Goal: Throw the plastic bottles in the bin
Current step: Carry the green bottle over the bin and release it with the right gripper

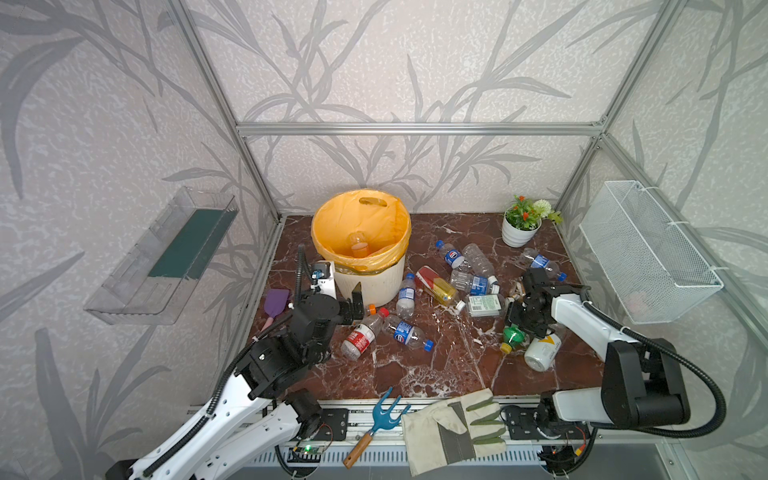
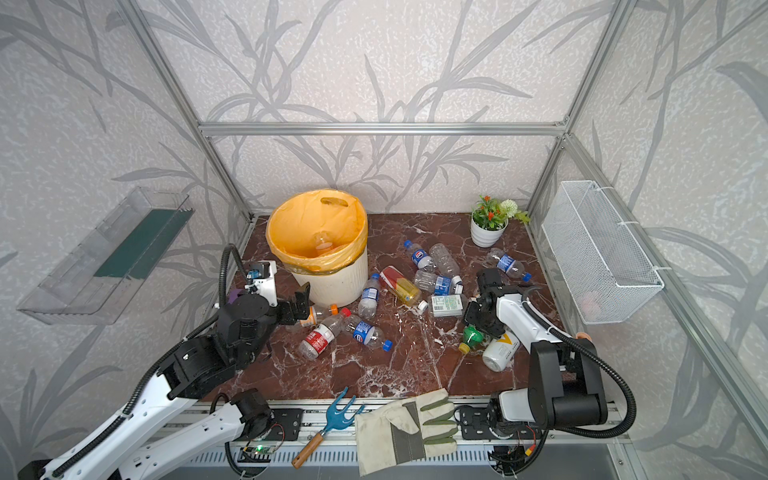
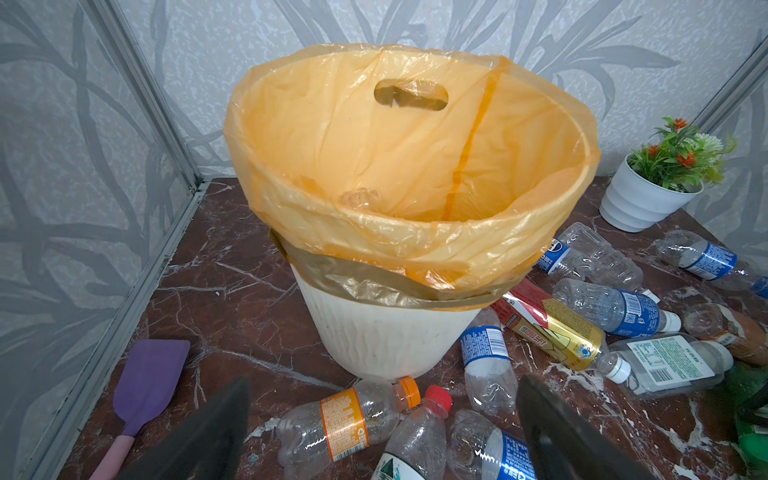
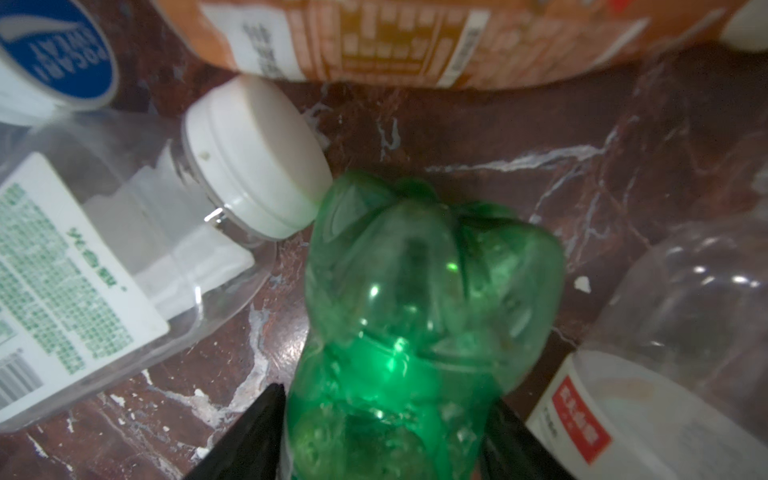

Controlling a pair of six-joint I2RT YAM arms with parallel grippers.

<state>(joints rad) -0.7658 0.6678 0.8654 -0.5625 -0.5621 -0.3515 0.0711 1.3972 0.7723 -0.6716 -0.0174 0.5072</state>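
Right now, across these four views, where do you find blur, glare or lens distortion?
Right wrist view: green bottle soft, with bright glints; orange-labelled bottle blurred. Both top views: frame bars splay outward, wide-angle. Left wrist view: bin sharp, gripper fingers dark, unfocused.

The left arm point(image 1: 249, 399) rises from the near edge on the left of both top views, bent at the elbow. Its wrist is roughly level and the left end effector point(image 1: 355, 301) hangs above the surface, jaws spread wide with nothing between them. The right arm point(image 1: 582, 320) comes in from the near right, folds at the elbow and tips its wrist steeply down, and the right end effector point(image 1: 516, 328) has its two black fingers point(image 4: 266, 419) set against opposite sides of a green bottle point(image 4: 415, 291).
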